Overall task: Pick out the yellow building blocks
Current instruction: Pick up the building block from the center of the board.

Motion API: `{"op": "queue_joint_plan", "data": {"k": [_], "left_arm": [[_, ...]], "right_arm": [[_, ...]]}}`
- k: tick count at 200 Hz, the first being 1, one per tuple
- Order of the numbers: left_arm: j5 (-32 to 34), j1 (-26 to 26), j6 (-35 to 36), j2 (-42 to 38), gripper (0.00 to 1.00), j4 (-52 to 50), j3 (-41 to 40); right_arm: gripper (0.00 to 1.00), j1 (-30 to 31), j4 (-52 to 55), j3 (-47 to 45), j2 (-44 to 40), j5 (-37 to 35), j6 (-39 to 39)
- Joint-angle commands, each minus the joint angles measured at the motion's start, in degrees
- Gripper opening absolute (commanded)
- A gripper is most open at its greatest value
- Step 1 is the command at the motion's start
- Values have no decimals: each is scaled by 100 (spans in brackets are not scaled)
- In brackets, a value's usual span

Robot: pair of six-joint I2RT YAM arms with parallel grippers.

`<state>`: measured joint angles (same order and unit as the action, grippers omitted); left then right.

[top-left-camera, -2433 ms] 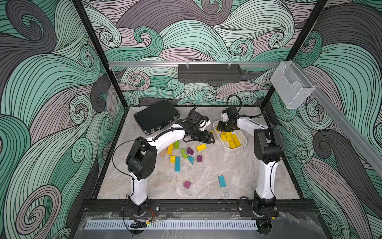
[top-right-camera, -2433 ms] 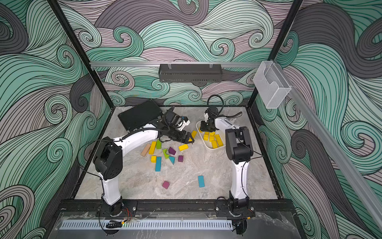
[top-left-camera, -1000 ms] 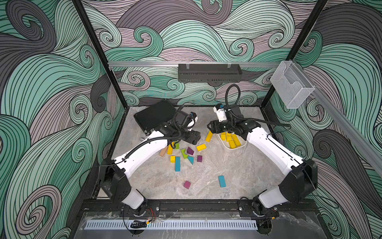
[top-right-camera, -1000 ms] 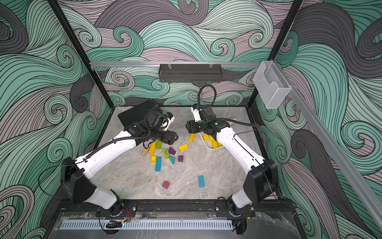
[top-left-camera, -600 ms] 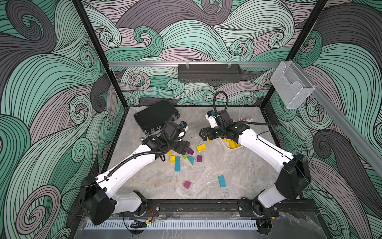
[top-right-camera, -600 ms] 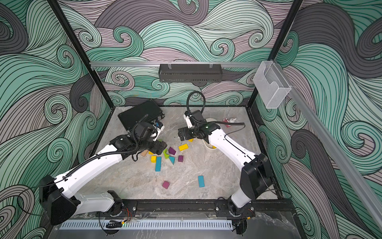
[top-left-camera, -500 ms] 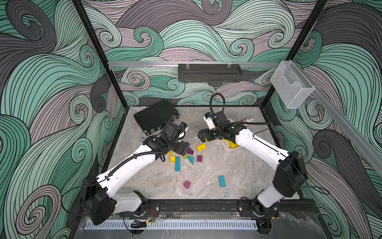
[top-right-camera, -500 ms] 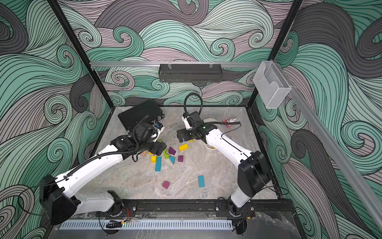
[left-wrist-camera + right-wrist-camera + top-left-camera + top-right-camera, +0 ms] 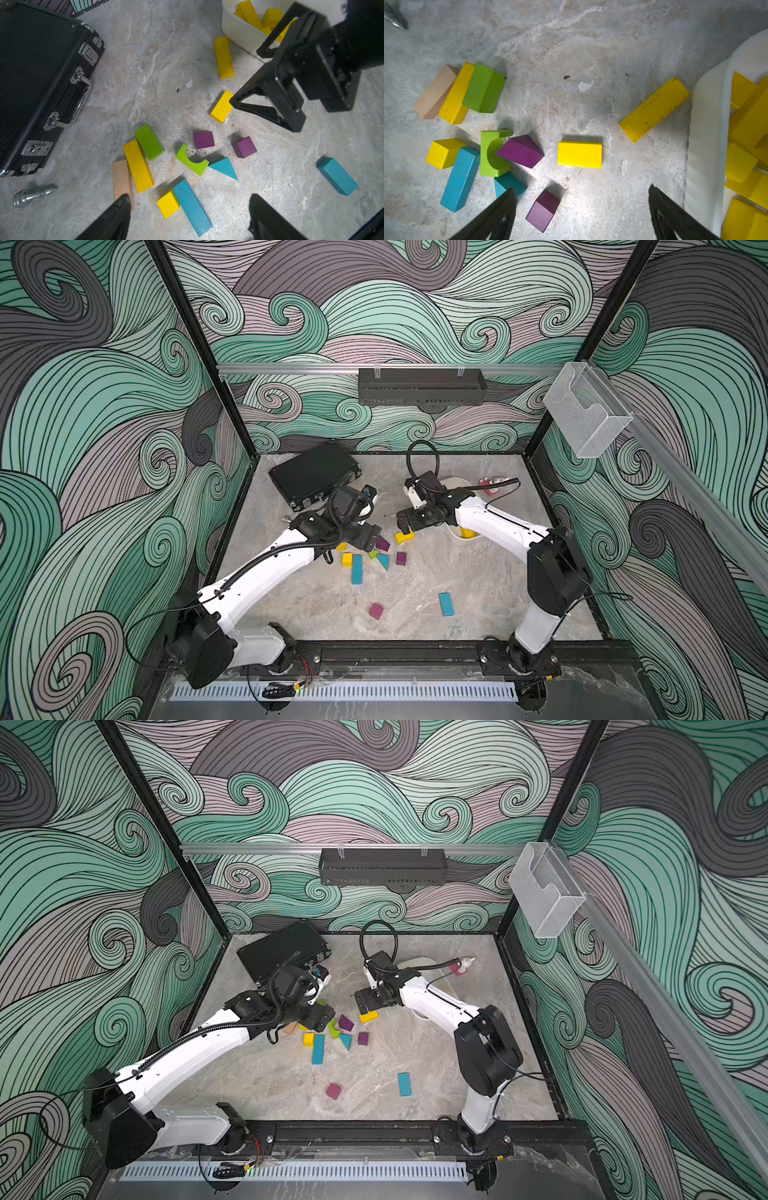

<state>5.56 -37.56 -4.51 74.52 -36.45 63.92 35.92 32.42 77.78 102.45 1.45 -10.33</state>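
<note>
- Marble tabletop (image 9: 158,62) inside swirl-patterned walls: the white bin (image 9: 708,133) already holds several yellow building blocks (image 9: 749,122).
- 4 yellow ones lie outside: short block (image 9: 580,154), long bar (image 9: 654,109) just beside the bin and angled toward it, another bar (image 9: 138,166) between tan and green pieces, and a cube (image 9: 168,204) touching a blue bar.
- Right gripper (image 9: 581,209) hangs wide apart, probably lined up across the short block's long axis; left gripper (image 9: 189,216) is apart, empty.

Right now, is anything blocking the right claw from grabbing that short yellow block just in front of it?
Nothing visible. The right gripper hangs open over bare table, with the short yellow block lying alone ahead. The purple cube sits off beside one finger.
</note>
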Motion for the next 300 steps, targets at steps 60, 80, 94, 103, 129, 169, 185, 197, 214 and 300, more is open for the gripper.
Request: {"op": "queue_joint_plan", "data": {"k": [60, 80, 94, 103, 129, 169, 185, 197, 214, 300], "left_arm": [[-178, 178, -222, 106, 88, -126, 173], [-272, 227, -288, 108, 88, -97, 173], [-347, 264, -332, 123, 88, -82, 170], [-401, 291, -338, 117, 88, -78, 173], [-478, 370, -362, 124, 88, -80, 182], [-562, 442, -392, 91, 88, -81, 182], [-656, 469, -397, 114, 88, -64, 184], [-704, 486, -392, 120, 88, -65, 191], [-766, 517, -392, 123, 88, -64, 187], [-1029, 625, -366, 120, 88, -39, 187]], "right_arm": [[99, 64, 419, 431, 807, -402, 100], [98, 69, 432, 482, 972, -419, 119], [95, 64, 430, 525, 1067, -273, 129], [93, 74, 414, 552, 1128, -182, 123], [88, 126, 404, 632, 1292, -96, 102], [84, 162, 374, 703, 1438, -9, 88], [84, 173, 377, 731, 1498, 2, 86], [86, 180, 370, 764, 1544, -17, 76], [87, 203, 387, 800, 1608, -23, 66], [86, 324, 494, 968, 1863, -123, 92]]}}
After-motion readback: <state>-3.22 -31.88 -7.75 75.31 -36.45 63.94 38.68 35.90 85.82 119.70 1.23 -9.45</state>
